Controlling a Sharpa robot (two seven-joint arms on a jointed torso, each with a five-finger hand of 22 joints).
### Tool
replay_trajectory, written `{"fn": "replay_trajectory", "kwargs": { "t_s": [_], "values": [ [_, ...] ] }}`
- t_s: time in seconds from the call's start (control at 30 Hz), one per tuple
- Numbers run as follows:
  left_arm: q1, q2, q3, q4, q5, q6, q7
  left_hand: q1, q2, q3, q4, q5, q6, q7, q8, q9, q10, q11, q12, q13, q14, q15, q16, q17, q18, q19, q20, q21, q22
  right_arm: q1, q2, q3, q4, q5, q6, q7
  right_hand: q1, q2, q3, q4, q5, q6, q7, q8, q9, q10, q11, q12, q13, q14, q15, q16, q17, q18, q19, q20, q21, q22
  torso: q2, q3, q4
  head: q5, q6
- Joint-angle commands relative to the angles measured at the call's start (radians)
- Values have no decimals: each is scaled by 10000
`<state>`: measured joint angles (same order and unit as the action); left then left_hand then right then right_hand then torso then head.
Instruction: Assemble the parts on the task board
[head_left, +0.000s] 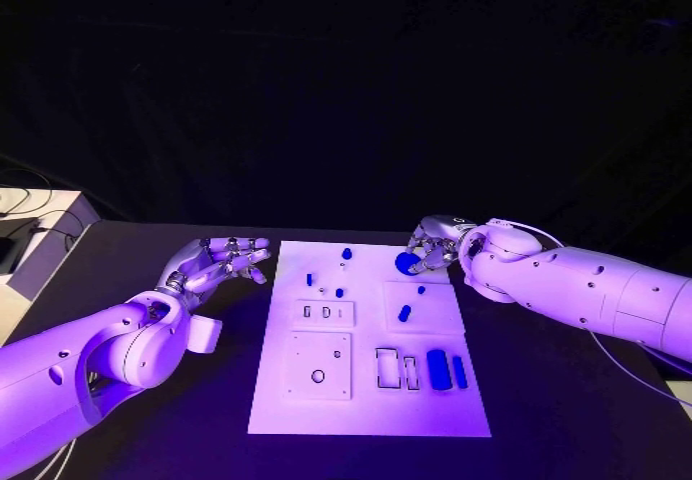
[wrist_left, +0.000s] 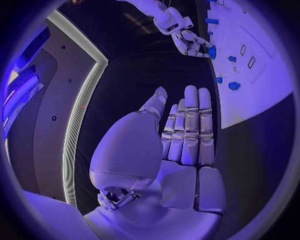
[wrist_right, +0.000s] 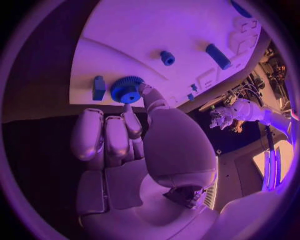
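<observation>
Right hand (head_left: 428, 249): pinches blue gear (head_left: 408, 263) at task board (head_left: 369, 400) far right corner | Left hand (head_left: 219, 262): released, left of board | Advice: lower gear level, squarely onto its seat.

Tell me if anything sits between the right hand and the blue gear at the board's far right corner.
Nothing visible does. The right hand is already at the blue gear, with fingertips touching its rim at the task board's edge.
</observation>
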<state>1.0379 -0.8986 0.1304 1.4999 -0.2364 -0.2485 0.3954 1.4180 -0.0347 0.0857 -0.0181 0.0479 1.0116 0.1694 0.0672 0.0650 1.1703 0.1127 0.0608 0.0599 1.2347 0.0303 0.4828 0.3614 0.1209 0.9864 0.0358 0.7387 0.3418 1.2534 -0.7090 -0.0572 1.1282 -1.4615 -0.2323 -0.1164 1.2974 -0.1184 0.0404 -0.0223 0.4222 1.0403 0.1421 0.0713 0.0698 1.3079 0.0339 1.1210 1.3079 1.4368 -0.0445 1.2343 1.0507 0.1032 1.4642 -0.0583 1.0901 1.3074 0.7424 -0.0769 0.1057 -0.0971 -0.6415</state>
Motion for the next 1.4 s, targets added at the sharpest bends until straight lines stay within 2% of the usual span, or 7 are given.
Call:
{"fn": "replay_trajectory", "kwargs": {
  "t_s": [0.03,0.2,0.3,0.57,0.87,1.13,1.4],
  "values": [
    [-2,4,7,3,-94,76,31,40,15,-6,-32,19,-28,10,-44,-13,-80,-21,-14,-5,61,17,-27,-6,22,84,12,33,-3,-47,31,-20,-56,-4,374,-4,-51,48,33,-2,61,52,2,-30,-6,89,-19,61,338,67,11,66,14,-55,648,33,38,1512,5,10,-8,15,19],
    [-1,9,7,-13,-100,46,-3,40,23,-12,-35,19,-32,13,-41,-12,-88,-18,-14,-5,55,19,-28,-7,26,86,15,47,-9,-56,61,-21,-78,27,390,16,-72,111,61,-22,102,78,-3,-30,-7,96,-23,53,349,70,6,67,33,-61,644,29,63,1516,1,-4,6,25,20],
    [-1,12,6,-20,-122,43,-28,40,23,-12,-35,19,-32,13,-41,-12,-88,-18,-14,-5,55,19,-28,-7,26,86,15,47,-9,-58,69,-22,-86,48,437,19,-163,203,77,-52,66,179,-31,-23,-5,165,-40,101,396,81,-13,71,66,-81,646,14,149,1532,-1,1,10,9,5],
    [-1,-5,6,-24,-165,39,-59,40,23,-12,-35,19,-32,13,-41,-12,-88,-18,-14,-5,55,19,-28,-7,26,86,15,47,-9,-59,75,-22,-147,93,688,-14,-261,247,107,-179,62,200,-37,-38,-13,193,-48,73,450,89,-25,63,104,-100,631,-5,210,1537,5,6,-20,6,-17],
    [-1,-5,6,-27,-176,53,-90,44,30,-13,-40,19,-39,21,-44,-13,-93,-14,-14,-5,50,22,-36,-15,30,71,19,68,-24,-59,117,-28,-295,117,947,-64,-294,10,58,-16,162,-302,84,-38,-12,1,29,-135,373,83,71,77,164,-71,615,73,200,1534,3,12,-2,-1,-40],
    [-1,-6,6,-33,-178,70,-114,40,28,-28,-39,18,-51,19,-42,-12,-105,-12,-14,-5,43,26,-51,-26,30,61,27,67,-43,-59,154,-34,-345,80,678,-10,-194,-38,76,-15,190,-507,141,-37,-11,-97,65,-224,299,74,102,79,198,-60,608,112,236,1543,3,11,-13,9,-32],
    [-2,-3,6,-35,-179,77,-127,40,28,-28,-39,18,-51,19,-42,-12,-105,-12,-14,-5,43,26,-51,-26,30,61,27,67,-43,-59,159,-36,-312,65,508,72,-163,51,133,-85,196,-345,106,-16,-4,-41,41,-178,279,81,78,85,232,-66,611,102,281,1552,8,15,-19,0,-26]
  ]
}}
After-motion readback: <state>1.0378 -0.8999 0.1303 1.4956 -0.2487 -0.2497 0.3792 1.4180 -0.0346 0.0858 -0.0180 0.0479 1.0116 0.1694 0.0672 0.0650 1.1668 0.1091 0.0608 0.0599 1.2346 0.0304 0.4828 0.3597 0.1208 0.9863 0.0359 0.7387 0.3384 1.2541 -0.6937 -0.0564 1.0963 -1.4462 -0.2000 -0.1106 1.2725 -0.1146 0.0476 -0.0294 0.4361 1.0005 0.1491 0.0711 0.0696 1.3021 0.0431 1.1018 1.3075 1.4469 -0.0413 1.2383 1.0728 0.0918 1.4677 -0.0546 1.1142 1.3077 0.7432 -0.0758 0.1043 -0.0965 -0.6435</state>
